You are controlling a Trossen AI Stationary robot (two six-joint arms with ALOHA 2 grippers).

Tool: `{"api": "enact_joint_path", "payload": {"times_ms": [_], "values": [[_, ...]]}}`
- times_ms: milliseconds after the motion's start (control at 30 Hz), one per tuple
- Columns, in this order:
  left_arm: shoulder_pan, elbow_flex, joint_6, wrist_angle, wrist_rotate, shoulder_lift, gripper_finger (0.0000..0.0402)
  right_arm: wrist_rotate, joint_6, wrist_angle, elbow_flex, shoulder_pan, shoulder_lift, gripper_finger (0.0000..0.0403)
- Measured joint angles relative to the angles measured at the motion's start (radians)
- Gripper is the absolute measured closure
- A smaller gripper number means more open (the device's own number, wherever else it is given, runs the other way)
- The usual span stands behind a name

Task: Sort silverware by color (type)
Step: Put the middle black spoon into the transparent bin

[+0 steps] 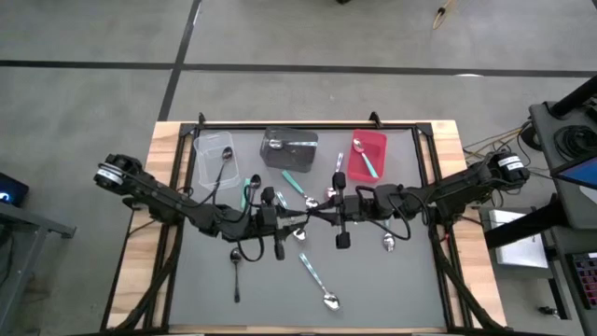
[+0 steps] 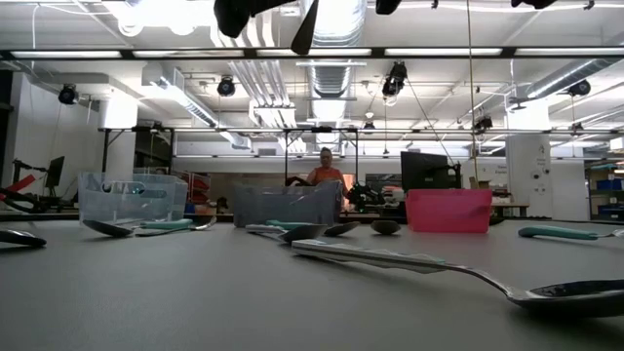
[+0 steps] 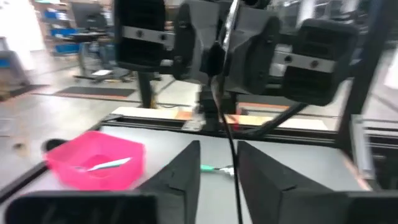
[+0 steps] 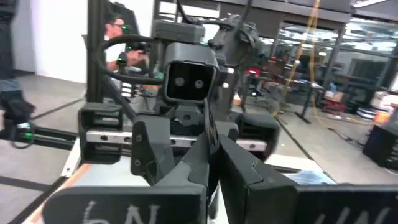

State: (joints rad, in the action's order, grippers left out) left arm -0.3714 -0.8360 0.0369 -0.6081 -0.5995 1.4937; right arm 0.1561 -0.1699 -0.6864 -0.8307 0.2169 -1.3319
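High over the table's middle my two grippers meet nose to nose. My right gripper (image 4: pixel 210 149) is shut on a thin black spoon (image 3: pixel 225 124). The spoon runs on between the fingers of my left gripper (image 3: pixel 217 180), which stands open. Whether the spoon touches a left finger I cannot tell. In the high view the grippers show at the left gripper (image 1: pixel 297 220) and the right gripper (image 1: pixel 325 213). More silverware lies flat on the table: a black spoon (image 1: pixel 236 271), a teal-handled spoon (image 1: pixel 319 280) and a silver spoon (image 1: pixel 389 245). My right gripper pinches one end of the black spoon (image 3: pixel 216 71) between its two shut fingers. The fingers come level from the table's right and lie along the spoon. The spoon is lifted clear of the table, its free part reaching toward my left gripper.
Along the far edge stand a clear bin (image 1: pixel 215 154) holding a black spoon, a dark grey bin (image 1: pixel 289 147) holding a silver one and a red bin (image 1: pixel 368 154) holding a teal-handled one. Teal-handled spoons (image 1: pixel 294 182) lie in front of the bins. A person (image 2: pixel 325 168) shows beyond the table.
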Motion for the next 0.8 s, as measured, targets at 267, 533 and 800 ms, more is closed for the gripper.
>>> {"api": "enact_joint_path", "payload": {"times_ms": [267, 533, 800], "values": [[0.000, 0.000, -0.029, 0.178, -0.213, -0.056, 0.0243, 0.310, 0.018, 0.023, 0.000, 0.000, 0.000, 0.0394], [0.013, 0.001, -0.066, 0.183, -0.353, -0.031, 0.0240, 0.447, 0.055, -0.034, 0.000, -0.003, -0.031, 0.0394], [0.016, 0.001, -0.103, 0.048, -0.324, 0.011, 0.0248, 0.511, 0.085, -0.118, 0.000, -0.010, -0.078, 0.0394]]}}
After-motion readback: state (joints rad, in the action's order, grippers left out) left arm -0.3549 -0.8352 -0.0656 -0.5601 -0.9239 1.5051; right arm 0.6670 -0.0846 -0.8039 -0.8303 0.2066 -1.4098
